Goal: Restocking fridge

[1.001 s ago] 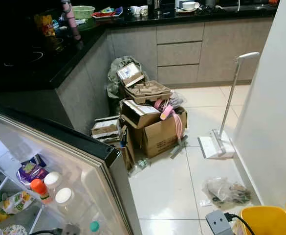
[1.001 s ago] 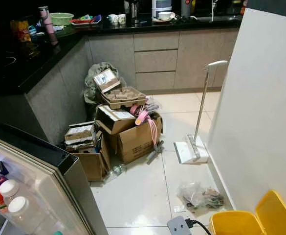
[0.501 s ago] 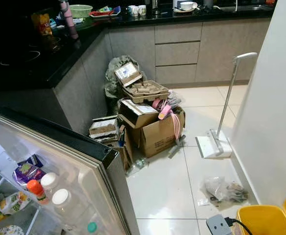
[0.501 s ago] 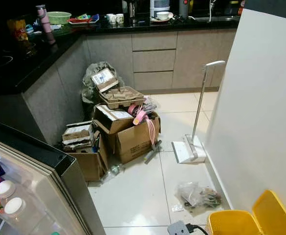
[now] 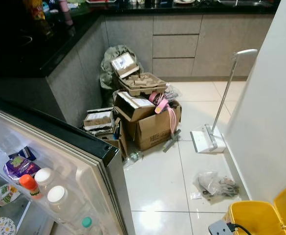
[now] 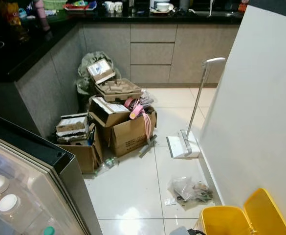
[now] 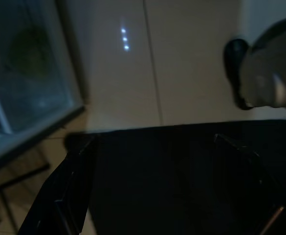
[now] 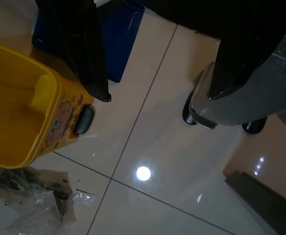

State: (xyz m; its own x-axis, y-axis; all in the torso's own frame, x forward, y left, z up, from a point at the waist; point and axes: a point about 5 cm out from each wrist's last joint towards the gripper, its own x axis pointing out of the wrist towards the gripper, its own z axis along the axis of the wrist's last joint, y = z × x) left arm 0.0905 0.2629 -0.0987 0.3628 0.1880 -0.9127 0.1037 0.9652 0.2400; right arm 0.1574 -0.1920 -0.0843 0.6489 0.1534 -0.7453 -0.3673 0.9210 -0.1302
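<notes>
— Where is the fridge, and what sits in it?

— The open fridge door (image 5: 69, 166) fills the lower left of my head view. In its door rack I count two white-capped bottles (image 5: 52, 193), one orange-capped bottle (image 5: 29, 185) beside them, and one small teal cap (image 5: 86, 222) lower down. Further in: one purple packet (image 5: 16, 166) and one yellow-green packet (image 5: 1, 195).

— Your fingers?

— My right gripper (image 8: 157, 98) hangs over the floor tiles, its two black fingers (image 8: 81, 54) spread well apart, nothing between them. Below it lie one yellow bin (image 8: 20, 122) and one crumpled clear bag (image 8: 33, 200). My left gripper (image 7: 167, 191) hangs in the dark near the fridge door; two finger outlines show, wide apart, with nothing between them.

— The floor ahead?

— One heap of cardboard boxes (image 5: 150, 129) against the cabinet corner, an egg tray (image 5: 143, 84) on top, something pink (image 5: 161, 104) draped over the biggest box. One white broom with dustpan (image 5: 216, 122) leans at the wall. One clear plastic bag (image 5: 216, 183) lies near the yellow bin (image 5: 260, 218).

— The surface?

— One dark black surface (image 6: 15, 49), carrying two white cups (image 6: 112, 6) and one pink bottle (image 6: 39, 10); the rest is too dim to count.
</notes>
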